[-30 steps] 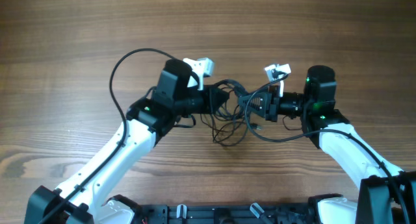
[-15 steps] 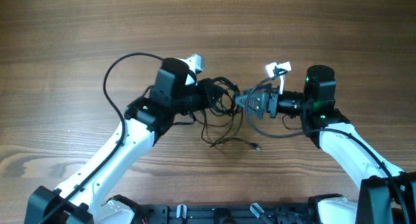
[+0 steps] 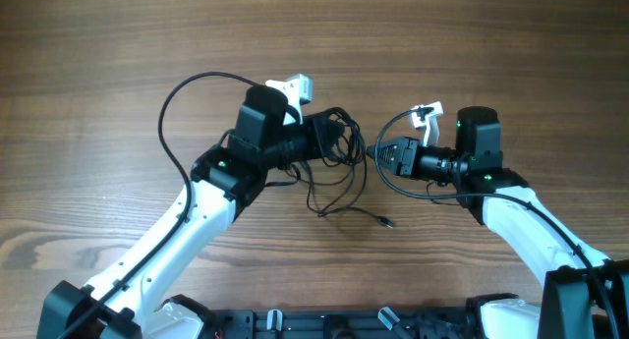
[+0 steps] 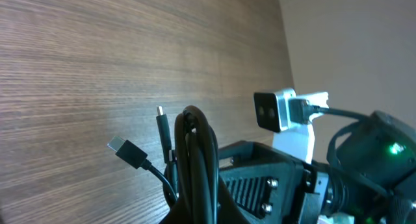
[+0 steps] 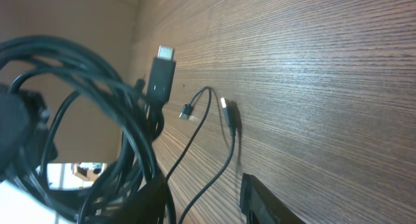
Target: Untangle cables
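The left gripper [image 3: 327,142] pinches the bunched cables [image 3: 346,135] above the table [image 3: 98,64], and loose plug ends trail down onto the wood. The right gripper [image 3: 385,155] sits just beside the bunch, its fingers seemingly spread.

No text, label, brand, number or sign can be read in any view; nothing carries legible marking.

cables [image 3: 337,138] clutter the middle, bare table [image 3: 98,44] around
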### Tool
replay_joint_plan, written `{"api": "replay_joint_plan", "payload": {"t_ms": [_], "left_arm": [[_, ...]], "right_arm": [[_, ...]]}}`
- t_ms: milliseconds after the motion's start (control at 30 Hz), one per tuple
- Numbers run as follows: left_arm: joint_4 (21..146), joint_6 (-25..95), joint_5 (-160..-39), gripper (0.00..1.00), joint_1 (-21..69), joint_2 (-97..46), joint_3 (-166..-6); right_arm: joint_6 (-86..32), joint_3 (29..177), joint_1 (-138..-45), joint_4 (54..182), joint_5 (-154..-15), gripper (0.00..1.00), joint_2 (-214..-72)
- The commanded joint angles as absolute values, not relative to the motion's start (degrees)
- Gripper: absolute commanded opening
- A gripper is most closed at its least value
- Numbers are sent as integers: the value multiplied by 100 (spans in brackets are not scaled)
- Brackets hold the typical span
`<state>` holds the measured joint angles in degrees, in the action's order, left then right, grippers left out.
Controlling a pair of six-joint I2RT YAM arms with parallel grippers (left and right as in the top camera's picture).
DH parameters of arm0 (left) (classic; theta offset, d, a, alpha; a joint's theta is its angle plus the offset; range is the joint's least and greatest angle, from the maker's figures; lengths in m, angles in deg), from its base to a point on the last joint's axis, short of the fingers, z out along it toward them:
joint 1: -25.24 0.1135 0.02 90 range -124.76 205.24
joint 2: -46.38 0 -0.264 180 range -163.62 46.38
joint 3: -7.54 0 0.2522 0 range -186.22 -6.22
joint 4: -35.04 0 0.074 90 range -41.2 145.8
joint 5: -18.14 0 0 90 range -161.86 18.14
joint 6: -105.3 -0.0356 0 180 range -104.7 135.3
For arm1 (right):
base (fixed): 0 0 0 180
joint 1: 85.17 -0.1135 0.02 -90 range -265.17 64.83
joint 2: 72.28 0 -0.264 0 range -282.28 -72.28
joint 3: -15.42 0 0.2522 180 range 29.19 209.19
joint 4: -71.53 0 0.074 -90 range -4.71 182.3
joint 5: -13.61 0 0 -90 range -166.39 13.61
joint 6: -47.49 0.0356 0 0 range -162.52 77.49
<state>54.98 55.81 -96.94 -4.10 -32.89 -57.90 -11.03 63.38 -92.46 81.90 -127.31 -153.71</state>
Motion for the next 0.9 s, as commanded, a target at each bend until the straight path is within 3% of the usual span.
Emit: {"api": "replay_joint_plan", "payload": {"t_ms": [0, 467, 600, 733, 867], "left_arm": [[5458, 5398, -9685, 4, -567, -3313, -5829], [5491, 4379, -9274, 4, -561, -3313, -5829], [5360, 4266, -9379, 4, -609, -3313, -5829], [4977, 3754, -10264, 4, -652, -3313, -5829], [4848, 3756, -10857, 4, -652, -3313, -5829]], "right_arm": [[-1105, 6334, -9235, 8157, -12803, 38, -15344], [-1448, 6334, -9231, 7978, -14967, 40, -15344], [-1413, 6334, -9239, 7975, -14621, 42, -15344], [-605, 6334, -9239, 7951, -13795, 29, -15344], [16, 6334, -9239, 7628, -13633, 27, -15344]]}}
